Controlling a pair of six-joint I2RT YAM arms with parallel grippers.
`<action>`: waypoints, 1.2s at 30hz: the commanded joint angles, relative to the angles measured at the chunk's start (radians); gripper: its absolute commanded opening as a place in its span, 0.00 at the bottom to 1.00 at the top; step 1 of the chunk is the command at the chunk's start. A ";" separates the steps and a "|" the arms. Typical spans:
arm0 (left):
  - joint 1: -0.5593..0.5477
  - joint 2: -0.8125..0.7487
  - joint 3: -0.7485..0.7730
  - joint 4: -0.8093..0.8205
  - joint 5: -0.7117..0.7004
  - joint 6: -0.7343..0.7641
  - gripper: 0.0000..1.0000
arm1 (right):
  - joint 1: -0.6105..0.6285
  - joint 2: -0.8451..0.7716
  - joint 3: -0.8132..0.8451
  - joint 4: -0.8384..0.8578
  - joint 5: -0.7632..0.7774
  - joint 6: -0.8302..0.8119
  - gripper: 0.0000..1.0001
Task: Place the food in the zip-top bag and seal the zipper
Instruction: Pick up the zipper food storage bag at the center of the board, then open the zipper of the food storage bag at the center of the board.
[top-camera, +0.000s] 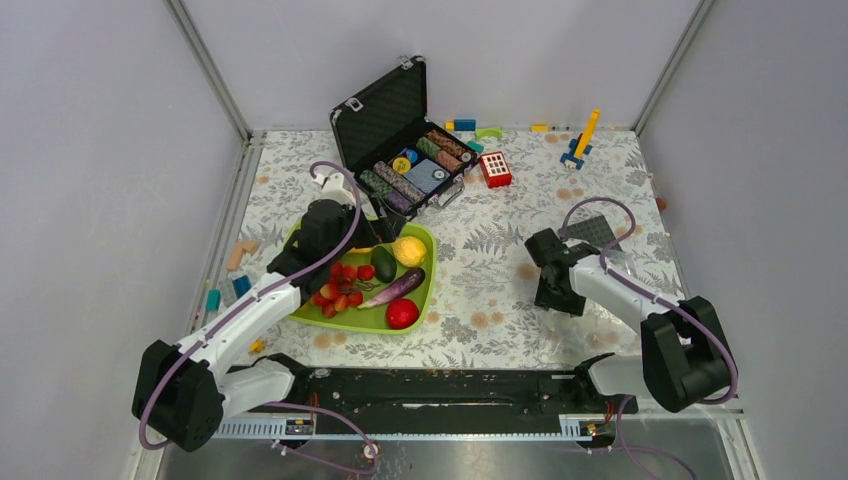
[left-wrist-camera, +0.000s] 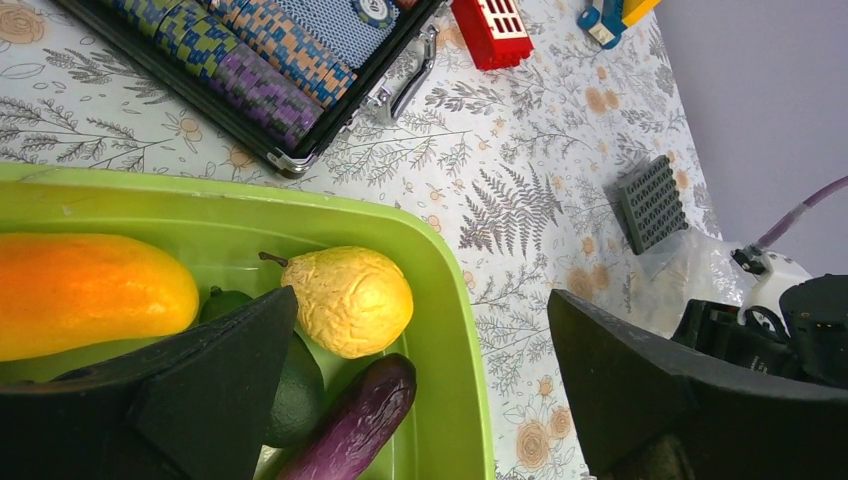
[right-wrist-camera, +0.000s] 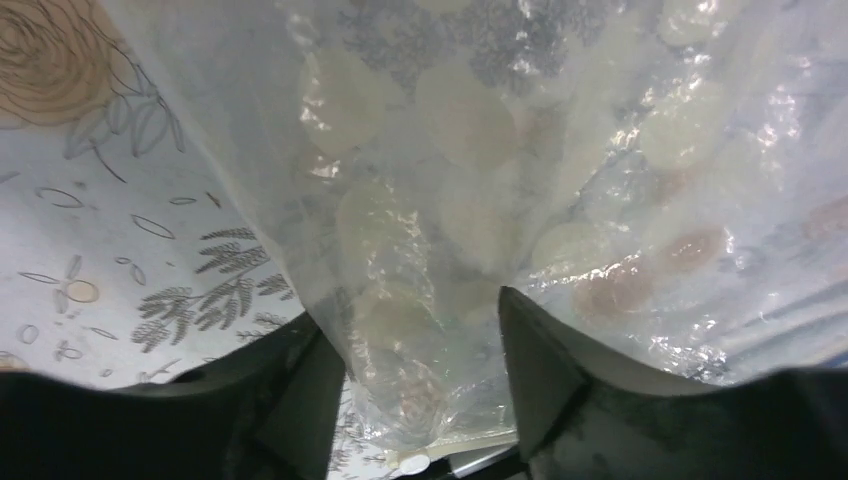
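Right pincer (right-wrist-camera: 420, 350) astride the zip-top bag (right-wrist-camera: 480, 150), plastic bunched between its fingers (right-wrist-camera: 545, 370), whether pinched unclear.

Floral-patterned table (top-camera: 480, 290): lime-green plastic tray (top-camera: 370, 324) near left, open black chip case (top-camera: 385, 115) far centre, clear dotted plastic bag (right-wrist-camera: 560, 150) right.

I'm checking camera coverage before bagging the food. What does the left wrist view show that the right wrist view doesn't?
Only the left wrist: the green tray with the yellow fruit, eggplant, avocado and orange fruit, plus the chip case, below the open left gripper. Only the right wrist: the zip-top bag close up, bunched between the right gripper fingers; a firm grip cannot be confirmed. Both: the floral tablecloth.
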 joint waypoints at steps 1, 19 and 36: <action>-0.003 -0.025 -0.012 0.073 0.040 0.013 0.99 | -0.005 -0.027 0.016 0.049 0.026 0.023 0.51; -0.137 -0.127 -0.082 0.212 0.188 0.168 0.99 | -0.007 -0.172 0.182 0.209 -0.469 0.036 0.00; -0.499 -0.142 -0.136 0.247 0.049 0.399 0.99 | -0.045 -0.195 0.366 0.324 -0.731 0.258 0.00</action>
